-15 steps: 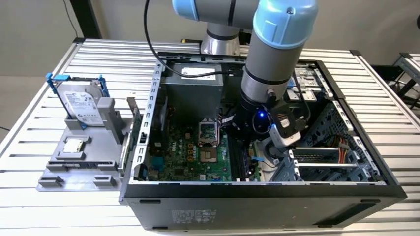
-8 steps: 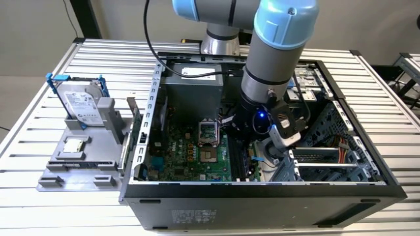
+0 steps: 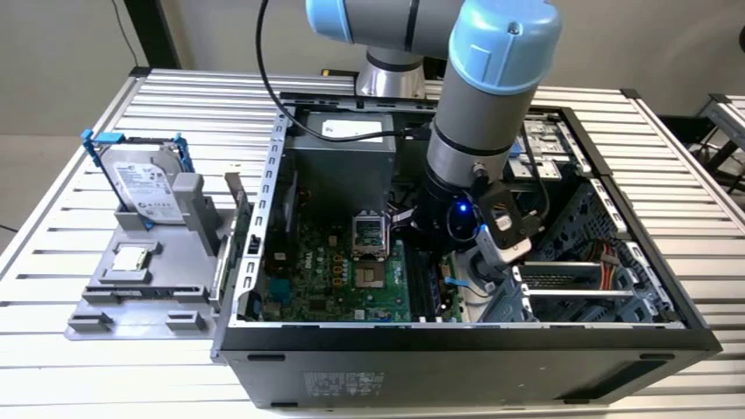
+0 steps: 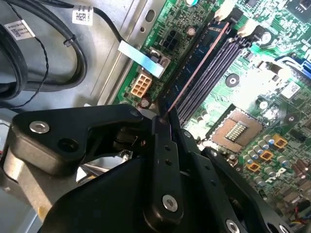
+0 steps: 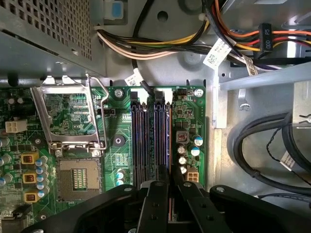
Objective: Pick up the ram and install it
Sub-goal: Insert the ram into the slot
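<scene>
One stick of ram [image 4: 197,65] stands on edge in the slot nearest the board's outer edge, and the gripper [image 4: 163,119] is clamped on it near its middle, the two black fingers [image 5: 156,196] pressed together around the thin board in both wrist views. In the exterior view the arm reaches down into the open computer case [image 3: 466,336], the gripper low over the motherboard [image 3: 338,279], just beside the open CPU socket [image 5: 77,179].

The main hazard, as I judge it, is uneven seating. The grip sits near the middle of the stick, but a downward push could still drive one end in while the other end rides high or tilts. If the notch is not lined up with the slot's key, force would bend the stick or stress the slot. I cannot tell whether the stick is fully seated or whether the latches have closed.

A second hazard is sideways drift: the neighbouring memory slots [image 5: 141,136] lie just beside it, and a skewed stick could jam against them. The cables [image 5: 160,46] near the slot ends could also snag the gripper.
</scene>
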Controlling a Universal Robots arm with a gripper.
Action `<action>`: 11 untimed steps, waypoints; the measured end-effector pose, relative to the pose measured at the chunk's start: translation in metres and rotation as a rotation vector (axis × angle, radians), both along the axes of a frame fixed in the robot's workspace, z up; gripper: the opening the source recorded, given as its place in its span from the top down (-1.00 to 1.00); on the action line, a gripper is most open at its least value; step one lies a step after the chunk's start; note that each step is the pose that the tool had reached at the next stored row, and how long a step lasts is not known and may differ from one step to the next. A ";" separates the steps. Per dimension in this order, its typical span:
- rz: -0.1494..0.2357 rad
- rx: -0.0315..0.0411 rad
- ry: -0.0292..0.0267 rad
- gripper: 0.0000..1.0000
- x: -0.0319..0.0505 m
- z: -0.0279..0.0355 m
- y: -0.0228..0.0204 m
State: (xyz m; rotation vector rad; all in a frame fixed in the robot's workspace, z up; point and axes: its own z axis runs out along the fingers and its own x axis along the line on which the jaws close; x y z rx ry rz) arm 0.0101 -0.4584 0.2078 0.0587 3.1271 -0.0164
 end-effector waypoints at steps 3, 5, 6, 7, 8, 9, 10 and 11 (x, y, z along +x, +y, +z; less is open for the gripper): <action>0.000 0.0001 -0.0001 1.00 0.0000 -0.0002 0.0000; 0.000 0.0002 -0.0001 1.00 0.0000 -0.0002 0.0000; 0.000 0.0002 0.0000 1.00 0.0000 -0.0002 0.0000; 0.000 0.0002 0.0000 1.00 0.0000 -0.0002 0.0000; 0.000 0.0002 -0.0001 1.00 0.0000 -0.0003 0.0000; 0.000 0.0002 0.0000 1.00 0.0000 -0.0003 0.0000; 0.000 0.0002 -0.0001 1.00 0.0000 -0.0003 0.0000; 0.000 0.0002 -0.0001 1.00 0.0000 -0.0003 0.0000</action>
